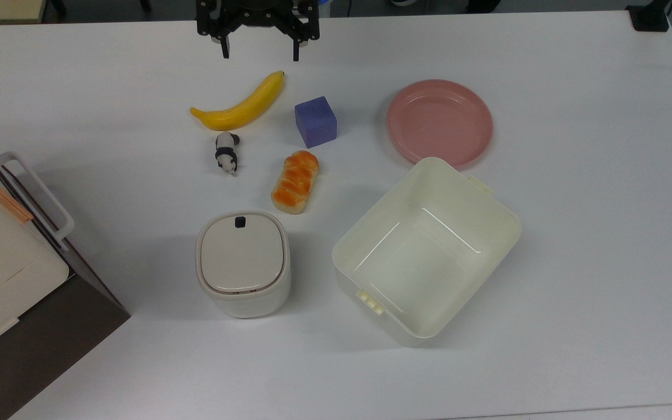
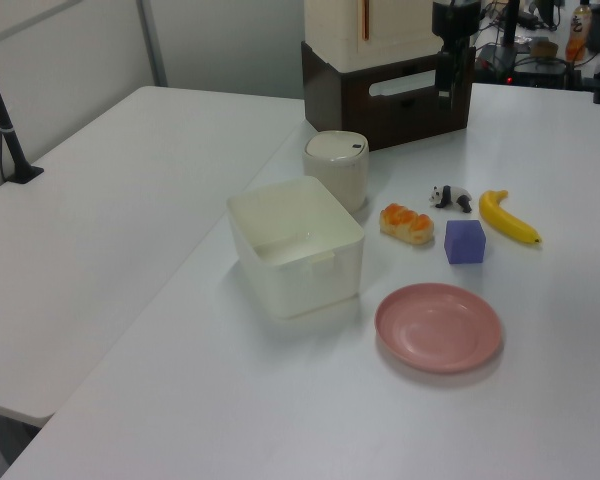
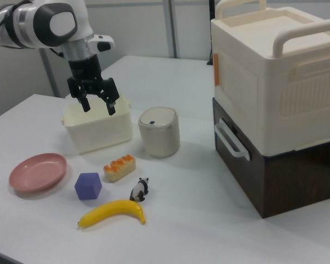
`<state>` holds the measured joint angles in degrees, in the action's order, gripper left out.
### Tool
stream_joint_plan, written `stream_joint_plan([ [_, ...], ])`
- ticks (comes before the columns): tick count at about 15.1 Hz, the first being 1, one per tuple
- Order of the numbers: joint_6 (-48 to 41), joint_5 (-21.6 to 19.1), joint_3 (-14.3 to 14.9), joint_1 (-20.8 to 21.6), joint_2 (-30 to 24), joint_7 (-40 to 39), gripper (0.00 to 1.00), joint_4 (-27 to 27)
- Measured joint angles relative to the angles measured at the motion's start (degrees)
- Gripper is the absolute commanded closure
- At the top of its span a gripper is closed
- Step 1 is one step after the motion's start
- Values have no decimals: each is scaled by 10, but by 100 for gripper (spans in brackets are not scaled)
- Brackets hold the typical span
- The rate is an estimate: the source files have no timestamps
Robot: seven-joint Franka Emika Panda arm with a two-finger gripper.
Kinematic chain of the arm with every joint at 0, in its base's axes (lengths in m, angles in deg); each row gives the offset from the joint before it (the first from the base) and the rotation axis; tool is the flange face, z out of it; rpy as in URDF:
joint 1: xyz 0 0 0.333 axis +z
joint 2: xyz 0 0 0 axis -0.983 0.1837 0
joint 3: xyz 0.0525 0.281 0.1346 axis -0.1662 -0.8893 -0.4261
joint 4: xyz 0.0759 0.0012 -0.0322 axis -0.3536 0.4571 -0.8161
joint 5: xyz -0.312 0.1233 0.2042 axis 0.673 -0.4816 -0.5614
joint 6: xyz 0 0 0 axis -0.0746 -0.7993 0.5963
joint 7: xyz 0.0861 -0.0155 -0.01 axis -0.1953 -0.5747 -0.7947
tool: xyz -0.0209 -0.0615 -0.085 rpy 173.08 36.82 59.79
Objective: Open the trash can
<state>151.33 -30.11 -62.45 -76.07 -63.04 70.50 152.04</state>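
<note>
Plastic is what I am judging the trash can (image 1: 243, 263) to be: light, stiff and smooth-walled, so a sideways shove is likely to slide it on the table (image 1: 575, 245). In the top view it is sitting below the bread roll (image 1: 295, 181) and to the top view's left of the open tub (image 1: 426, 248), lid closed, its dark push button (image 1: 240, 221) at the rim edge facing my gripper (image 1: 260, 49). I am hanging high at the top edge, fingers spread wide and holding nothing.

In the left view the can (image 2: 337, 168) is standing just behind the tub (image 2: 296, 246), in front of the brown appliance (image 2: 385, 95).

In the right view my gripper (image 3: 97, 105) is hovering over the tub (image 3: 97, 127), well apart from the can (image 3: 159, 132). I am thinking a straight downward press on the button (image 3: 152, 121) is the place to act.
</note>
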Motion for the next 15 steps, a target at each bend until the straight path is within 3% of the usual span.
stream_joint_plan([
  [11, 0, 0, 0, -1, 0, 0, 0, 0],
  [13, 0, 0, 0, -1, 0, 0, 18, 0],
  [15, 0, 0, 0, -1, 0, 0, 42, 0],
])
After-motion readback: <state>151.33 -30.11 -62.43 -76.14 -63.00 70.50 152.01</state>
